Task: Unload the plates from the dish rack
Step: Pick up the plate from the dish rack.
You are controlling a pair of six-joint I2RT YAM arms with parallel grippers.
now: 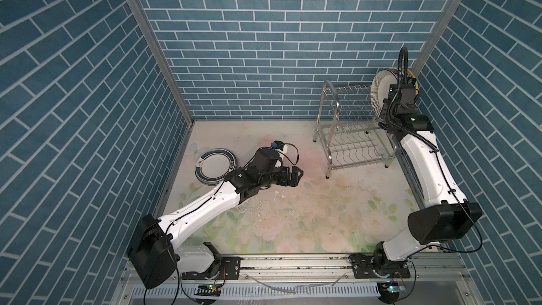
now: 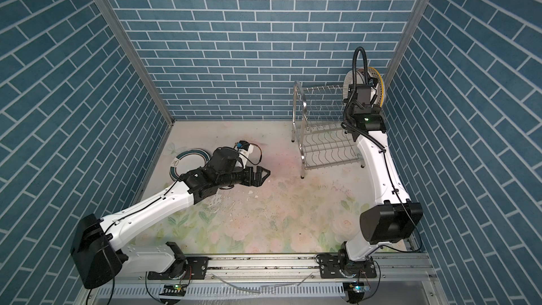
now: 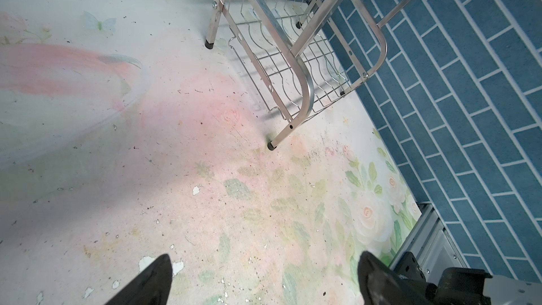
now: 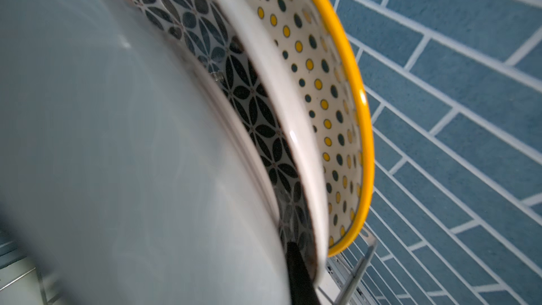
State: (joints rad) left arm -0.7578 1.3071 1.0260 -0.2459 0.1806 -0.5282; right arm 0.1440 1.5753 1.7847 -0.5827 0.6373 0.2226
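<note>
The dish rack (image 1: 331, 98) (image 2: 299, 98) (image 3: 305, 89) stands at the back right. Three plates stand upright at its right end: a striped-rim plate (image 1: 379, 92) (image 2: 349, 83), a black lattice one (image 4: 258, 112) and a yellow-dotted one (image 4: 316, 83) (image 2: 380, 83). My right gripper (image 1: 395, 82) (image 4: 289, 262) is shut on the striped-rim plate (image 4: 117, 142). One black finger (image 4: 299, 274) shows between it and the lattice plate; the other finger is hidden. A teal-banded plate (image 1: 212, 164) (image 2: 187, 161) tops a short stack lying flat at the left. My left gripper (image 1: 296, 176) (image 2: 262, 176) (image 3: 265, 277) hangs open over the table, holding nothing.
Blue brick walls (image 1: 264, 39) close in on three sides, and the right one runs just behind the racked plates. An aluminium rail (image 1: 293, 262) carrying both arm bases runs along the front. The floral tabletop (image 3: 205, 171) is scuffed, with small white flakes.
</note>
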